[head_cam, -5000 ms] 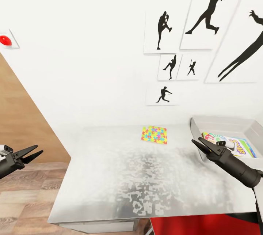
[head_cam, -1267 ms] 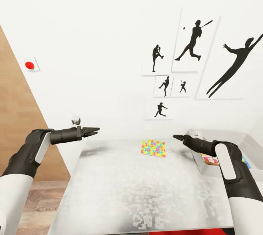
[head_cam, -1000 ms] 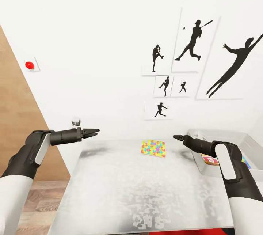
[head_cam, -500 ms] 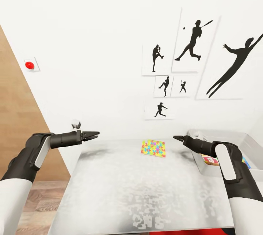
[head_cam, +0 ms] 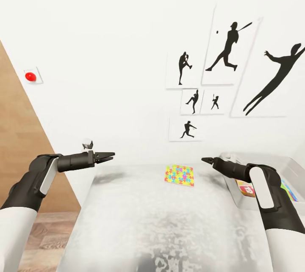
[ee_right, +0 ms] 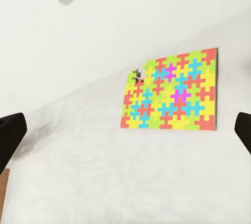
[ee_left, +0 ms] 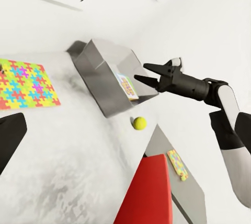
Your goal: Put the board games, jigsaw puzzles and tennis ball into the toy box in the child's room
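Note:
A multicoloured jigsaw puzzle (head_cam: 179, 175) lies flat near the far edge of the pale table (head_cam: 148, 217). The grey toy box (head_cam: 271, 162) stands at the table's right end with printed board games (head_cam: 247, 188) inside. My left gripper (head_cam: 112, 154) hovers open over the table's far left corner. My right gripper (head_cam: 203, 160) hovers open between the puzzle and the toy box. The right wrist view looks down on the puzzle (ee_right: 170, 96) between widely spread fingers (ee_right: 10, 132). In the left wrist view a tennis ball (ee_left: 139, 123) lies beside the toy box (ee_left: 102, 80), and a second jigsaw puzzle (ee_left: 178, 164) lies beyond it.
Black baseball silhouettes (head_cam: 226, 50) hang on the white wall behind the table. A red button (head_cam: 30, 76) sits on the wall at the left. Wood planks (head_cam: 19, 149) show left of the table. A red object (ee_left: 149, 192) stands against the table's edge near the ball.
Since five seconds ago both arms have risen and stretched forward over the table. In the last half second the head camera shifted slightly; the grippers kept their places.

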{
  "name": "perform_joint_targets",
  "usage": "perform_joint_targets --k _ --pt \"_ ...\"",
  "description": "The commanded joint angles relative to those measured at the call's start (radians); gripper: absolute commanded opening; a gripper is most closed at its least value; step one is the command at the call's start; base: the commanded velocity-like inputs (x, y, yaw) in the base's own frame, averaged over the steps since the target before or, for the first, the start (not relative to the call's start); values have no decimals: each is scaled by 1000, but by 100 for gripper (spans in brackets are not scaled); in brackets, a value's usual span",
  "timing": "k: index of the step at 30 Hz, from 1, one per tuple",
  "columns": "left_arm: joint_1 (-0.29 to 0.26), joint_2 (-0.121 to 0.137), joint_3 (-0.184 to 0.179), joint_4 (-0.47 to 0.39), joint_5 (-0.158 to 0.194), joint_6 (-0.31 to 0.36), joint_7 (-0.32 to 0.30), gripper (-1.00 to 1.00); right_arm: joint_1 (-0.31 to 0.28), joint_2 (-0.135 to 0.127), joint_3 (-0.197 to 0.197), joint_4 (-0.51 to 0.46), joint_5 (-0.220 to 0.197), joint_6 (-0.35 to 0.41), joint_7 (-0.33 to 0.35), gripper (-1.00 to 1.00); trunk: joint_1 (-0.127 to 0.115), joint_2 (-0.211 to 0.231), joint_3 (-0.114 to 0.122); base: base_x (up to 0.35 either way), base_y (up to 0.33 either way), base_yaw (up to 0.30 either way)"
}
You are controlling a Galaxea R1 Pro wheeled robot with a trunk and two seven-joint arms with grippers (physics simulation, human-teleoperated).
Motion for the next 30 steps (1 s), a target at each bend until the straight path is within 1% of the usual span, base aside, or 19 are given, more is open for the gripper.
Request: perform_joint_targets --k 1,14,16,18,19,20,22,23,24,25,26,27,28,29,30 --pt "-1 0 0 0 2 7 -2 100 -1 0 -2 0 10 5 10 100 1 -2 -2 13 2 0" --pt "-1 1 0 -2 4 8 -3 100 -2 -6 -2 20 11 1 7 100 1 -2 -2 1 0 0" --pt "-1 1 0 -5 6 9 -3 100 -3 -4 -3 38 11 0 -5 100 1 -2 -2 0 0 0" --pt "-1 0 0 -8 7 9 -4 100 -9 0 -3 65 11 -1 -36 100 1 -2 -2 0 0 0" --pt "-1 0 0 -9 8 10 -4 100 -14 3 0 79 11 -2 -72 100 1 -2 -2 0 0 0" --pt "-1 0 0 -10 8 10 -4 100 -19 7 13 88 11 -3 -122 100 1 -2 -2 0 0 0" --pt "-1 -1 -1 -11 9 11 -5 100 -31 14 35 94 10 -3 -182 100 1 -2 -2 0 0 0" --pt "-1 -1 -1 -13 9 11 -5 100 -61 30 69 101 8 0 -260 100 1 -2 -2 0 0 0" --pt "-1 -2 -2 -14 10 12 -5 100 -78 38 85 105 7 2 -297 100 1 -2 -2 0 0 0" --pt "-1 -2 -2 -15 10 12 -5 100 -115 56 116 118 6 4 -370 100 1 -2 -2 0 0 0" --pt "-1 -3 -1 -15 10 13 -5 100 -135 66 131 129 6 5 -405 100 1 -2 -2 0 0 0" --pt "-1 -3 0 -15 10 13 -6 100 -175 86 158 164 5 5 -469 100 1 -2 -2 0 0 0" --pt "-1 -3 1 -16 10 14 -6 100 -219 108 179 215 4 5 -525 100 1 -2 -2 0 0 0" --pt "-1 -4 1 -16 11 14 -6 100 -243 120 186 245 5 5 -549 100 1 -2 -2 0 0 0" --pt "-2 -5 1 -16 11 15 -6 100 -293 144 197 319 6 5 -588 100 1 -2 -2 0 0 0"
